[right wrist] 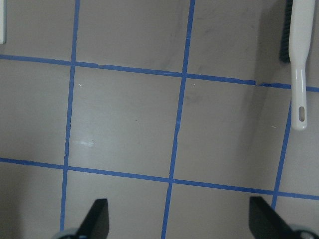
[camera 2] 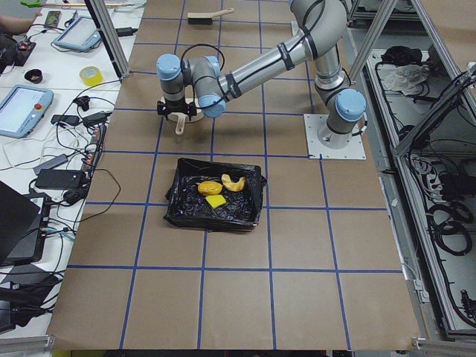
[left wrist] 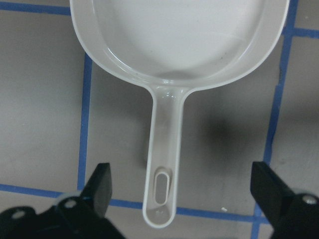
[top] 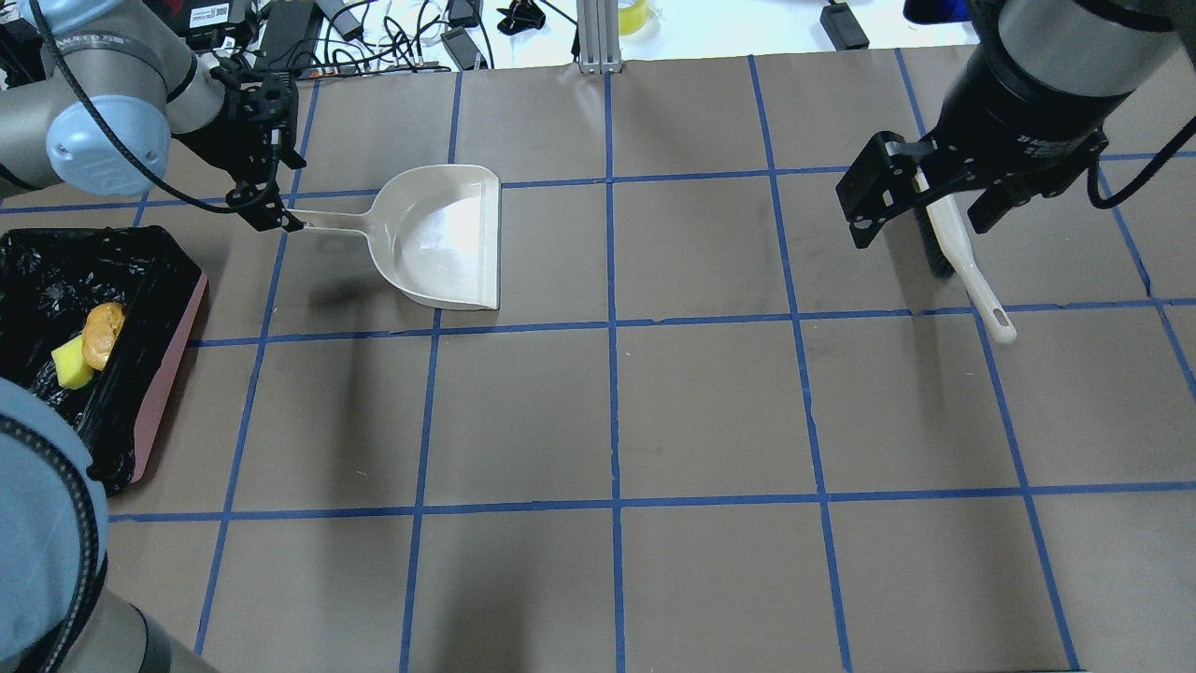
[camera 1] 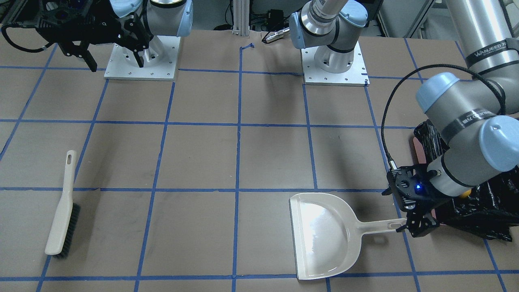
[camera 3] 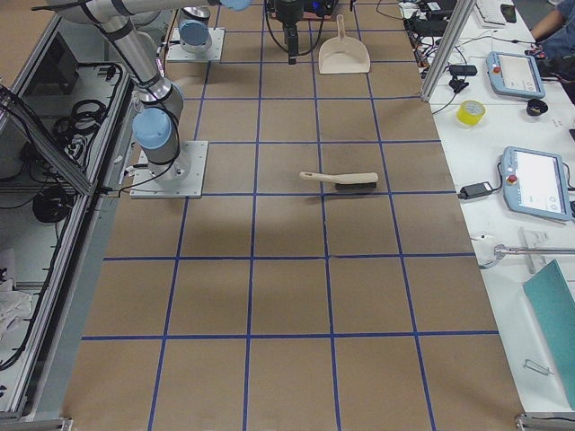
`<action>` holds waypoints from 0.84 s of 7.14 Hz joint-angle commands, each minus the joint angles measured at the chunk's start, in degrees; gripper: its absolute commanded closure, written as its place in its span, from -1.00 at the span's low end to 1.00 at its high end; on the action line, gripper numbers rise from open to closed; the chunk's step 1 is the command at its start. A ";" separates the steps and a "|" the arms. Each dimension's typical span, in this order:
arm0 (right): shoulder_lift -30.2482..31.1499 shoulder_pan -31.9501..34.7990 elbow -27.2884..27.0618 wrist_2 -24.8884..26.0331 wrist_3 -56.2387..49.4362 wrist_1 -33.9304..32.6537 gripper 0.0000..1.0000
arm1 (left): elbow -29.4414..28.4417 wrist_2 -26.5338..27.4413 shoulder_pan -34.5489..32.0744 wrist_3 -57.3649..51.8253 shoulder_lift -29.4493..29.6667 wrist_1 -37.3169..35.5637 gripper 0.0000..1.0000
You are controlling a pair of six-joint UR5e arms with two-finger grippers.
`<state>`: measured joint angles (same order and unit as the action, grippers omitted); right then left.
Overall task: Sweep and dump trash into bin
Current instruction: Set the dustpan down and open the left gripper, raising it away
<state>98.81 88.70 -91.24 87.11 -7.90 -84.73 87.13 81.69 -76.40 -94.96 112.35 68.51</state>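
The pink bin with a black bag stands at the table's left end. In it lie the trash items: the potato-like lump, the croissant piece and the sponge wedge. The beige dustpan lies empty on the table. My left gripper is open, its fingers far apart on either side of the handle's end, not touching it. My right gripper is open and empty, held high over the beige brush, which lies on the table.
Both arm bases stand on plates at the robot's edge of the table. The brown table top has a grid of blue tape. Cables and devices lie past the far edge.
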 commanded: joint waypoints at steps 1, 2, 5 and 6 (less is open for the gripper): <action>-0.11 -0.02 0.01 0.16 -0.09 -0.08 -1.00 | 0.23 0.31 -5.92 13.42 -7.11 4.33 -1.00; -0.20 -0.19 -0.08 0.43 -0.09 -0.78 -1.00 | 0.32 0.31 -7.95 19.40 -10.36 6.43 -1.00; -1.95 -0.72 -0.17 1.04 -2.54 -8.07 -1.00 | 1.29 0.40 -13.76 46.12 -16.61 8.20 -1.00; -2.04 -0.81 -0.17 1.22 -3.69 -8.08 -1.00 | 1.46 0.92 -14.12 53.14 -18.72 9.61 -1.00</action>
<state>97.10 87.99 -91.40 88.11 -10.17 -91.94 88.31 82.20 -89.44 -50.55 96.25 76.57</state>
